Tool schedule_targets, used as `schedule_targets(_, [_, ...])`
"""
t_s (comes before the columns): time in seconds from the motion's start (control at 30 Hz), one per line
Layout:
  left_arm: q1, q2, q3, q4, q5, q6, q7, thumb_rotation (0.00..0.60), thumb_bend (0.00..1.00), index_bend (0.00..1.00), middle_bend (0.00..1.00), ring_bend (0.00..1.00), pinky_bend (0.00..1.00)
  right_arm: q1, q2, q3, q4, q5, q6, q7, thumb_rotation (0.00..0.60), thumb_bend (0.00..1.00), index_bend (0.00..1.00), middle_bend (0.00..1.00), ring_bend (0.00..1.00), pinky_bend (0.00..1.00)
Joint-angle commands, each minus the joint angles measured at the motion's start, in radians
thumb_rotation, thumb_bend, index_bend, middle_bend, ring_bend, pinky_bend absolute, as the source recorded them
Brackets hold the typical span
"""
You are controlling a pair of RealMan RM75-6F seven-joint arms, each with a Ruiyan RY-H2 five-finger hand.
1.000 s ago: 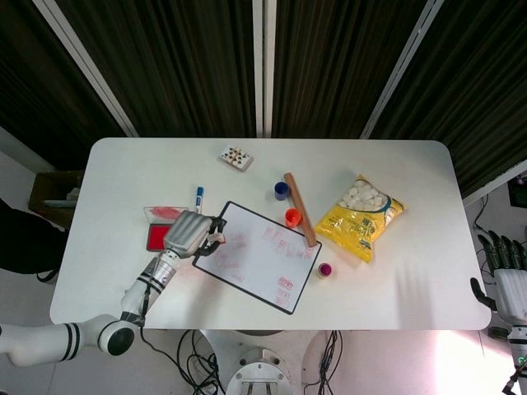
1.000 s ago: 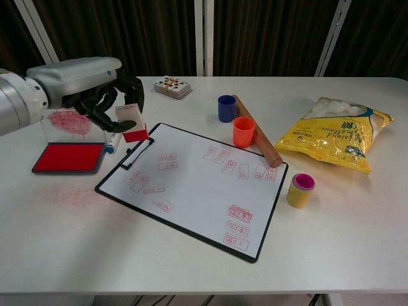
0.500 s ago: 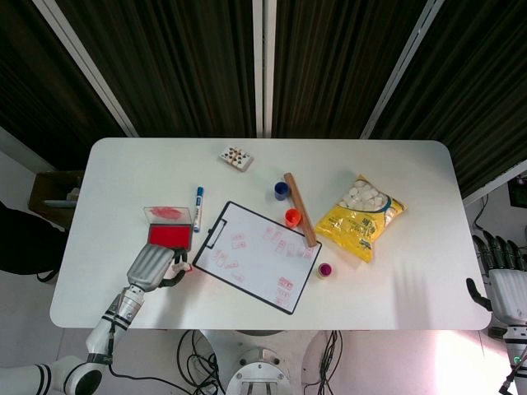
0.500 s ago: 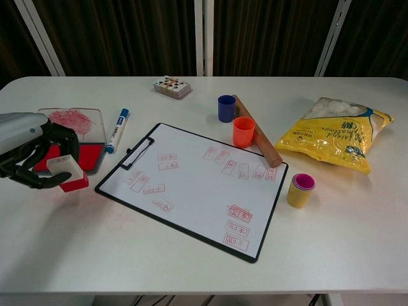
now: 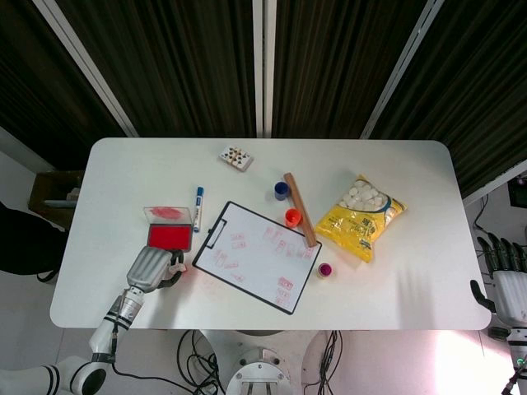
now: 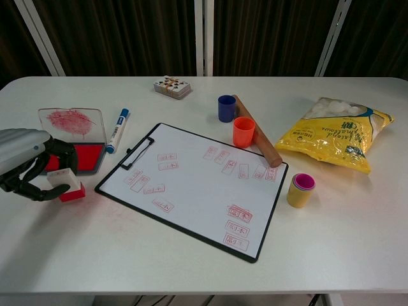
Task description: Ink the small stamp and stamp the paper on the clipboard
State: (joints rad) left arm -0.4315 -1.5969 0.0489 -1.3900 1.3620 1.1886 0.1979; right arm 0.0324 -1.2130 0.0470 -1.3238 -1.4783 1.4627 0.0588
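Note:
The small stamp (image 6: 69, 185), a white block on a red base, stands on the table just in front of the red ink pad (image 6: 86, 156) and left of the clipboard (image 6: 197, 185). My left hand (image 6: 29, 162) curls around the stamp and holds it; in the head view it shows between the left hand's fingers. The clipboard (image 5: 259, 255) lies at an angle, and its paper carries several red imprints. The ink pad (image 5: 169, 235) is open, with its smeared clear lid (image 6: 70, 120) folded back. My right hand (image 5: 504, 280) hangs empty past the table's right edge, fingers apart.
A blue marker (image 6: 118, 129) lies between the pad and the clipboard. Behind the clipboard are a card deck (image 6: 172, 87), a blue cup (image 6: 226, 107), an orange cup (image 6: 243, 131) and a wooden stick (image 6: 261, 141). A yellow snack bag (image 6: 335, 132) and a small yellow-pink cup (image 6: 301, 189) sit to the right.
My left hand carried the stamp from above the clipboard's clip leftward and toward the front edge, then lowered it onto the table in front of the ink pad. The right hand stayed put.

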Motion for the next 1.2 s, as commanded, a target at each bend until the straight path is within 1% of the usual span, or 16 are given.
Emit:
schedule_targets(0.03, [0.011, -0.009, -0.008, 0.022, -0.007, -0.007, -0.013, 0.6, 0.42, 0.67, 0.7, 0.76, 0.84, 0.0, 0.0, -0.001, -0.001, -0.001, 0.0, -0.002, 0.6, 0.3, 0.0, 0.0, 0.0, 0.0])
schedule_targets(0.23, [0.023, -0.013, -0.018, 0.047, -0.006, -0.012, -0.039, 0.6, 0.41, 0.64, 0.69, 0.76, 0.84, 0.003, -0.003, -0.001, -0.005, -0.003, -0.003, -0.01, 0.6, 0.3, 0.0, 0.0, 0.0, 0.0])
schedule_targets(0.47, [0.032, -0.021, -0.027, 0.07, 0.003, -0.016, -0.055, 0.6, 0.41, 0.57, 0.63, 0.73, 0.83, 0.003, 0.001, -0.001, -0.013, -0.003, -0.001, -0.02, 0.6, 0.3, 0.0, 0.0, 0.0, 0.0])
schedule_targets(0.7, [0.037, -0.017, -0.023, 0.08, 0.026, -0.018, -0.058, 0.6, 0.37, 0.49, 0.56, 0.73, 0.83, 0.005, 0.006, 0.002, -0.02, -0.001, -0.001, -0.023, 0.6, 0.3, 0.0, 0.0, 0.0, 0.0])
schedule_targets(0.8, [0.04, -0.018, -0.024, 0.084, 0.031, -0.018, -0.058, 0.6, 0.36, 0.47, 0.56, 0.73, 0.83, 0.007, 0.006, 0.002, -0.022, -0.002, -0.003, -0.025, 0.6, 0.3, 0.0, 0.0, 0.0, 0.0])
schedule_targets(0.97, [0.042, -0.022, -0.024, 0.092, 0.041, -0.018, -0.05, 0.6, 0.35, 0.46, 0.55, 0.72, 0.83, 0.008, 0.005, 0.002, -0.024, -0.001, -0.006, -0.026, 0.6, 0.3, 0.0, 0.0, 0.0, 0.0])
schedule_targets(1.1, [0.045, -0.024, -0.026, 0.097, 0.048, -0.014, -0.042, 0.6, 0.32, 0.41, 0.54, 0.72, 0.83, 0.007, 0.004, 0.002, -0.022, 0.0, -0.004, -0.025, 0.6, 0.3, 0.0, 0.0, 0.0, 0.0])
schedule_targets(1.2, [0.046, -0.022, -0.027, 0.096, 0.05, -0.018, -0.039, 0.6, 0.31, 0.39, 0.52, 0.71, 0.83, 0.006, 0.004, 0.002, -0.021, 0.001, -0.004, -0.024, 0.6, 0.3, 0.0, 0.0, 0.0, 0.0])
